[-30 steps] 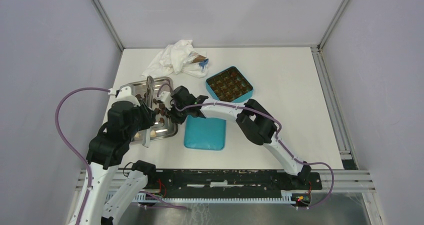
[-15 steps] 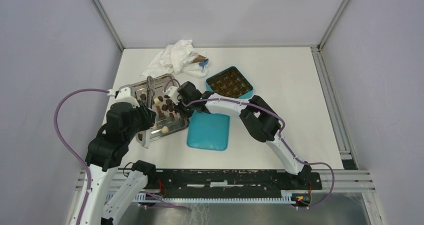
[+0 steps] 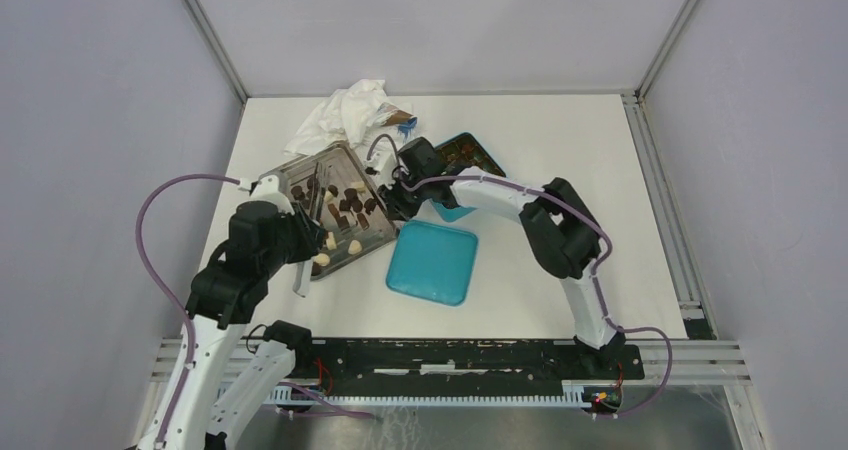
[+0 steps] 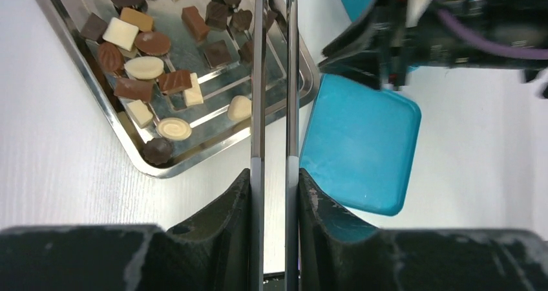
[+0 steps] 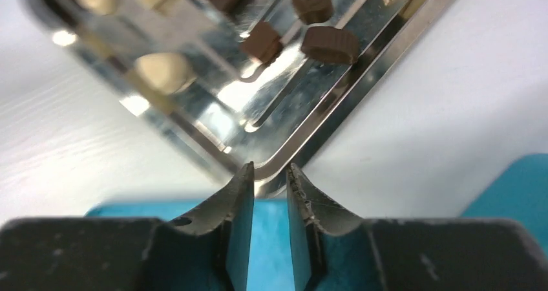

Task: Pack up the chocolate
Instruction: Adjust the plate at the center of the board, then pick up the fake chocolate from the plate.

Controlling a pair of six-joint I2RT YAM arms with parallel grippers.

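Now the chocolate (image 4: 173, 82) tray (image 5: 220, 94) is sitting swung closer to the box (image 3: 463, 136) for packing; right claw (image 5: 265, 171) grip unclear, left claw (image 4: 274, 174) clamping tongs (image 4: 258, 77).

White table (image 3: 560, 160) bears metal tray (image 4: 208, 142), teal lid (image 3: 432, 262), teal box (image 3: 472, 151), crumpled cloth (image 3: 345, 115).

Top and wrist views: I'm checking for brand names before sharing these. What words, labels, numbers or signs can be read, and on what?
No text can be read in any view.
Teal lid, metal tray, tongs: plain, no markings.
Chocolates: moulded shapes only, no letters.
Wrapper beside the white cloth: any print is too small to read.
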